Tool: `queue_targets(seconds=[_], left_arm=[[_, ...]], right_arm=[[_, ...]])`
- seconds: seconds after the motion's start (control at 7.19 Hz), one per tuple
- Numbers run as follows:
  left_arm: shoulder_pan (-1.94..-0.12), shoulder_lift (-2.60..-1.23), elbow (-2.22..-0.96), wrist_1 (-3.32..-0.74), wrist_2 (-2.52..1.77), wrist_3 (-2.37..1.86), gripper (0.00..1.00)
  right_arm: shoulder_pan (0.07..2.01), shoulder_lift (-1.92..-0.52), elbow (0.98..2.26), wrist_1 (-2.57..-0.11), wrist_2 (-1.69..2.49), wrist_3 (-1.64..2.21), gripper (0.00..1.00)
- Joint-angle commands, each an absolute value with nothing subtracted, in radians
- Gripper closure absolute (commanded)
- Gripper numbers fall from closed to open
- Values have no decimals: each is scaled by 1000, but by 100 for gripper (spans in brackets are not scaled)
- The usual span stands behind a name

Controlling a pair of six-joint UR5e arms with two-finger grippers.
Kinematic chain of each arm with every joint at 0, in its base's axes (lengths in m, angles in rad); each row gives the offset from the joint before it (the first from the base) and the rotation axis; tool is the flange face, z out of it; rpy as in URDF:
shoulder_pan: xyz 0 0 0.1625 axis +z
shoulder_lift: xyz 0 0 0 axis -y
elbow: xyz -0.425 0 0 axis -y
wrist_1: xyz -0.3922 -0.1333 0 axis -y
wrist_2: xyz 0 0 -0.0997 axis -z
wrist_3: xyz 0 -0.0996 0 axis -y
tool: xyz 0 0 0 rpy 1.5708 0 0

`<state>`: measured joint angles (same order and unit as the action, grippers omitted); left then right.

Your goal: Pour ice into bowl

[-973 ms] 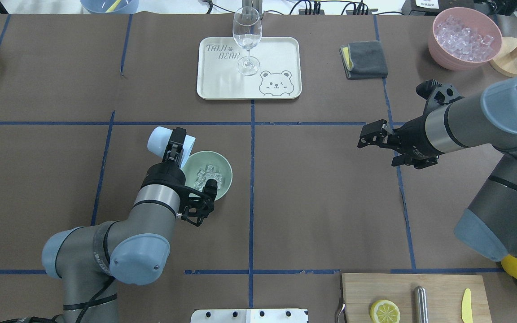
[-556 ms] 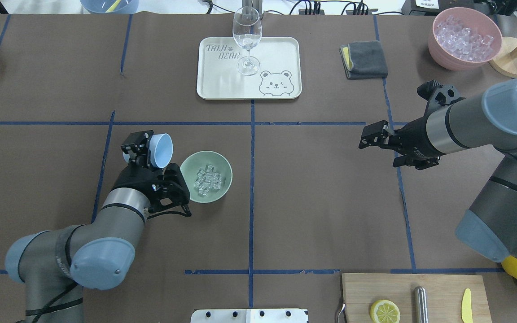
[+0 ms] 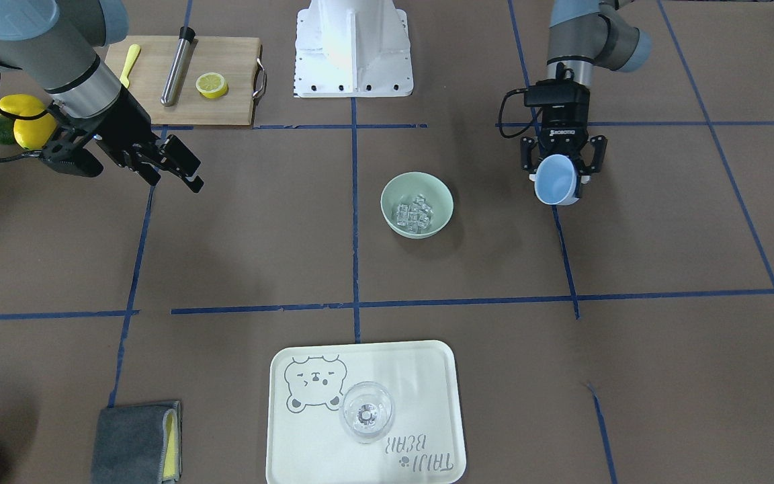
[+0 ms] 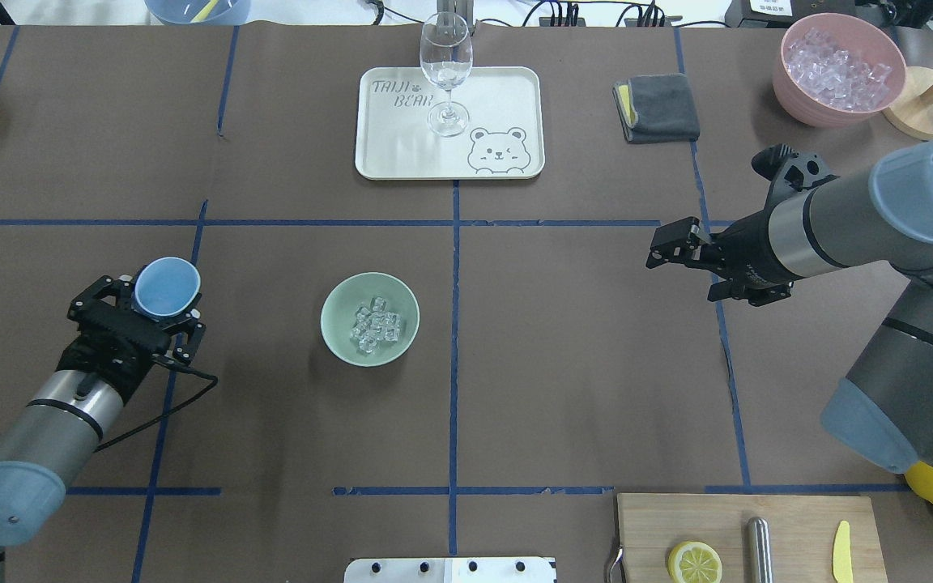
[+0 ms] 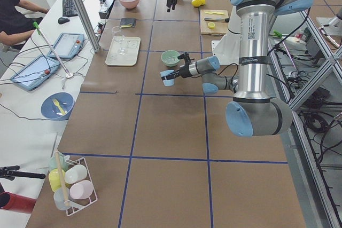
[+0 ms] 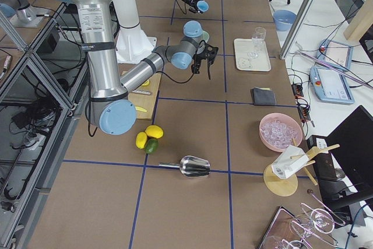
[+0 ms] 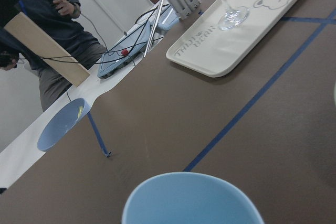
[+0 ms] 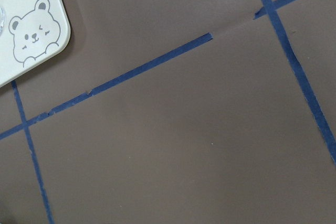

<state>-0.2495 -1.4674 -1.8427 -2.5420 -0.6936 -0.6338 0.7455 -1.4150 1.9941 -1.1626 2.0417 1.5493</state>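
**Item 1, ice** point(image 4: 376, 322): a small heap of clear cubes lying in the bottom of the bowl point(image 4: 335, 301). The bowl stands upright on the table cover point(image 4: 580, 364), just on the robot's left of the centre tape line point(image 4: 453, 389). Judged hard, slick and loose. Each cube is light and likely to skate or bounce if dropped from height. Poorly suited to a 2-finger pinch; best carried in a vessel and tipped out low over a rim.

**Item 2, bowl:** pale mint, smooth, plain, rigid. Judged light even with its load, so liable to slide if nudged. Hold, if needed: 1 finger inside and 1 outside the wall at the rim, clear of the cubes.

**Item 3, light blue cup** point(image 4: 167, 287): empty as far as its interior shows, mouth turned upward, well apart from the bowl on the robot's left. Judged stiff, light and smooth-walled; a grip across the body suits it.

**Item 4, left gripper** point(image 3: 558, 173): fingers pinching the cup from 2 sides, above the table cover.

**Item 5, right gripper** point(image 3: 189, 173): fingers parted with nothing between them, hanging over bare cover far from the bowl.

**Status, judged:** pour complete; cup not yet set down
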Motion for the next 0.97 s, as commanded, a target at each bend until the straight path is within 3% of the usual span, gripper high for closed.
queue_targets(seconds=[0.0, 0.56, 0.83], left_arm=[[-250, -1372, -1792, -2652, -609, -942, 100], [-249, -1325, -1663, -2683, -565, -1429, 100], [-241, -1316, -1582, -2724, -480, -1436, 100]], right_arm=[[746, -1411, 1993, -1163, 2042, 1549, 0], [746, -1414, 1988, -1163, 2043, 1548, 0], [747, -1414, 1990, -1163, 2043, 1546, 0]])
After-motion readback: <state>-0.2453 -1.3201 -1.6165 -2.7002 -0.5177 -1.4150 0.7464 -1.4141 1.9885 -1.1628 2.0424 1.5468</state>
